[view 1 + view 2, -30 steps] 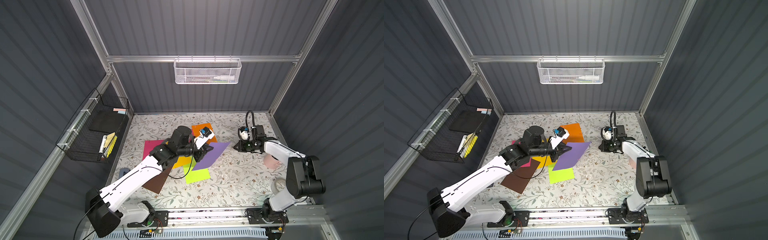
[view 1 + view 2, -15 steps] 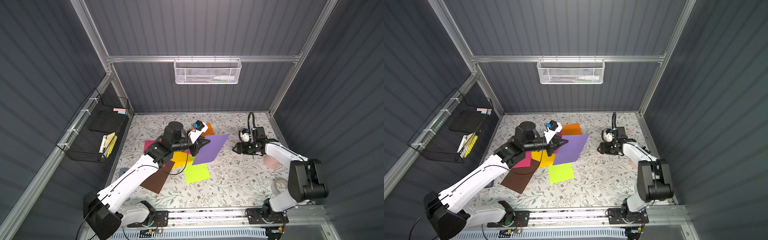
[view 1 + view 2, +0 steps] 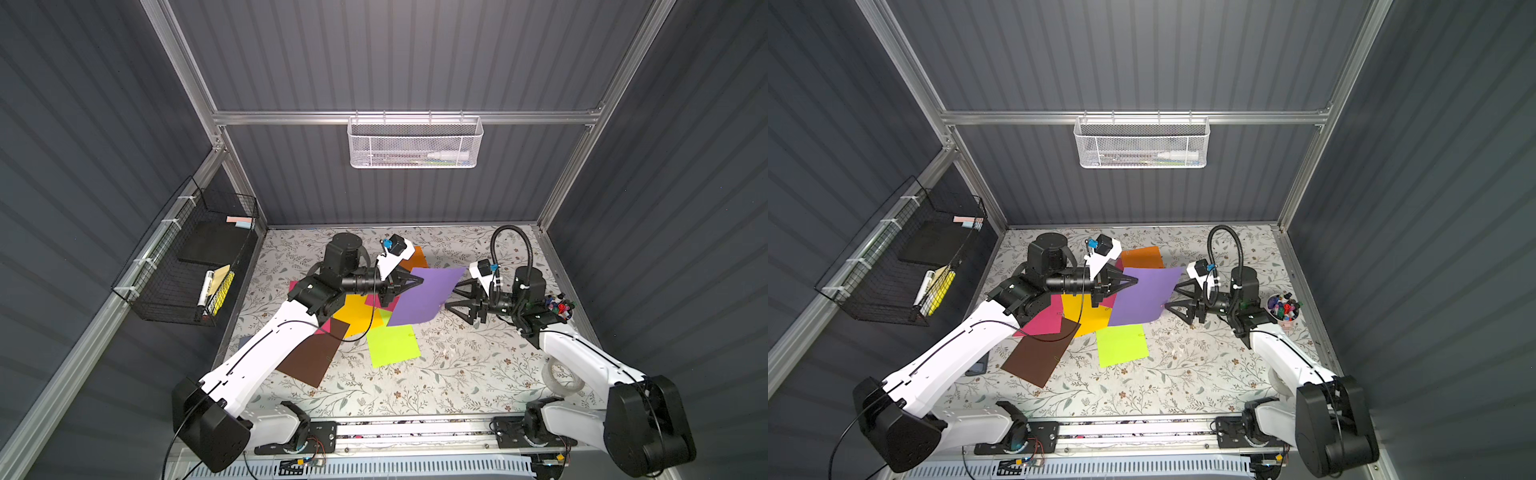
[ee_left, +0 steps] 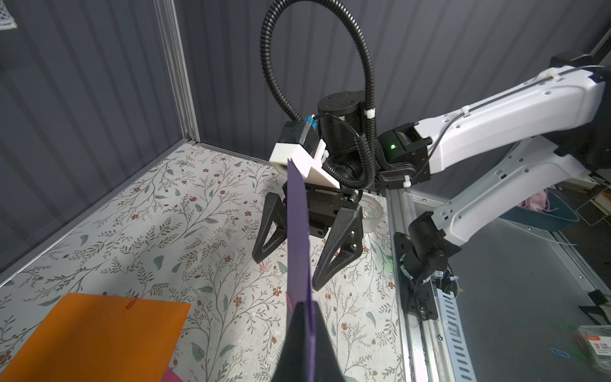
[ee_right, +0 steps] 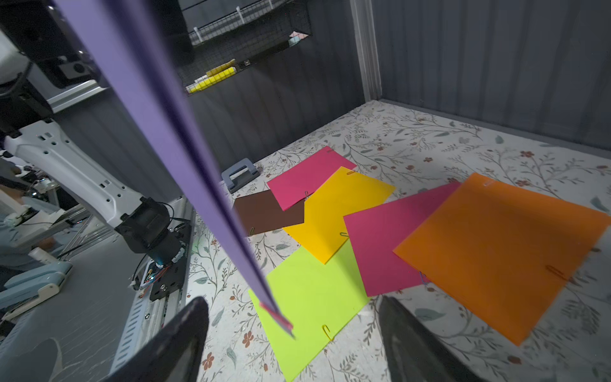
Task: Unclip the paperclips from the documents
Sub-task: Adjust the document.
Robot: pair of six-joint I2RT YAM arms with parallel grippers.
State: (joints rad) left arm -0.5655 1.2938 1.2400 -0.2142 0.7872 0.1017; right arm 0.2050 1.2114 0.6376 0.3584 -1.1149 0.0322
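Note:
My left gripper is shut on one edge of the purple document, holding it up edge-on above the table. A pink paperclip sits on the sheet's lower corner. My right gripper faces the sheet's opposite edge, open, with that clipped corner hanging between its fingers and touching neither. Flat on the table lie the orange, magenta, yellow, lime green, pink and brown documents. The lime sheet carries a yellow clip.
A cup of markers stands behind the right arm and a tape roll lies near its base. A grey hole punch sits by the left wall. A black wire basket hangs on that wall and a white mesh basket on the back wall.
My left gripper kept hold of the purple sheet and raised it a little higher. My right gripper opened wide and moved in to the sheet's edge.

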